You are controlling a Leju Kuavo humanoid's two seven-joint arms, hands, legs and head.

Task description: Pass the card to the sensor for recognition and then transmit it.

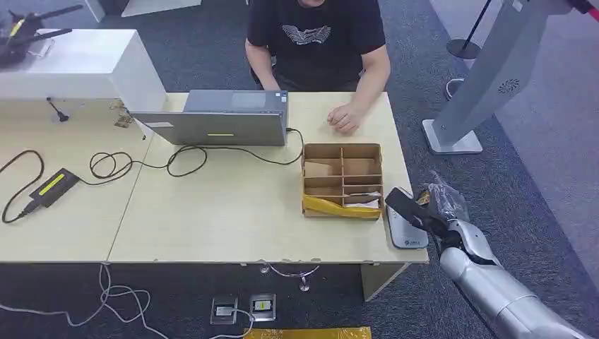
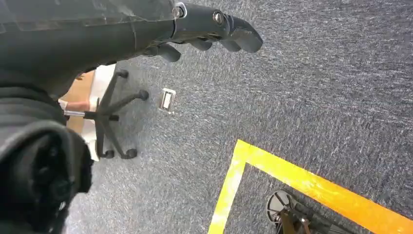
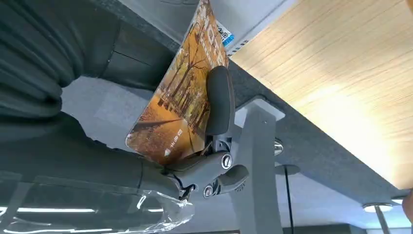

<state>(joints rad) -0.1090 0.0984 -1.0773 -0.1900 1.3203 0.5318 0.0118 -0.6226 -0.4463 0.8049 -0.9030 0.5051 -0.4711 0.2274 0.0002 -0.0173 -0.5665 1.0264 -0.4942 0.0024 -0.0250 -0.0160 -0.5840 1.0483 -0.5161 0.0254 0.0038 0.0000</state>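
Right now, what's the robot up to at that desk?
The right robot hand holds a card at the desk's near right corner, over the grey sensor pad lying there, so it looks like the scan step; whether the card touches the pad can't be told. The left robot hand hangs by the robot's side over the carpet, holding nothing. A person sits across the desk behind a laptop, one hand resting on the tabletop near a cardboard organizer box.

office: wooden desk (image 1: 212,212), laptop (image 1: 219,123), grey carpet (image 1: 438,42), swivel chair base (image 2: 109,117).
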